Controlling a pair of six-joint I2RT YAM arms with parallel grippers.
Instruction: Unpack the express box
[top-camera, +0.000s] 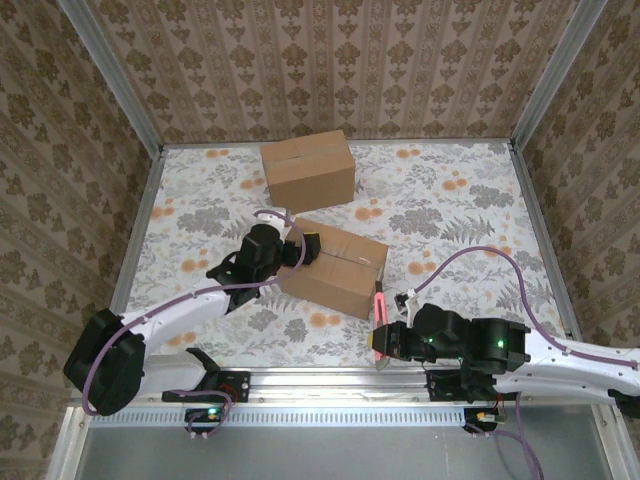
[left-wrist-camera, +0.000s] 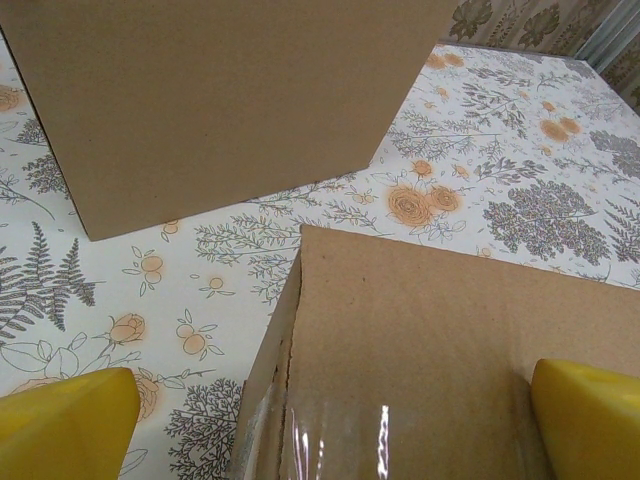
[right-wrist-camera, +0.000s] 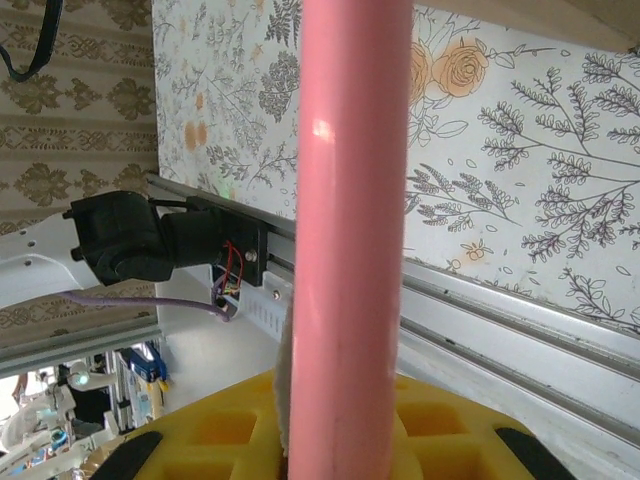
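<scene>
The express box (top-camera: 338, 270) is a brown cardboard carton lying at an angle in the middle of the table, with clear tape (left-wrist-camera: 400, 440) over its top seam. My left gripper (top-camera: 306, 250) stands open over the box's left end. Its yellow fingertips (left-wrist-camera: 65, 425) sit one on each side of the taped edge, and nothing is gripped between them. My right gripper (top-camera: 386, 340) is near the front edge, just right of the box, shut on a pink stick-like tool (top-camera: 380, 312). In the right wrist view the pink tool (right-wrist-camera: 350, 200) rises straight out of the yellow fingers (right-wrist-camera: 230, 430).
A second closed cardboard box (top-camera: 308, 170) stands behind the express box, a short gap away, and looms close in the left wrist view (left-wrist-camera: 220, 90). Metal frame posts and patterned walls border the floral table (top-camera: 470, 210). A rail (top-camera: 330, 375) runs along the front edge.
</scene>
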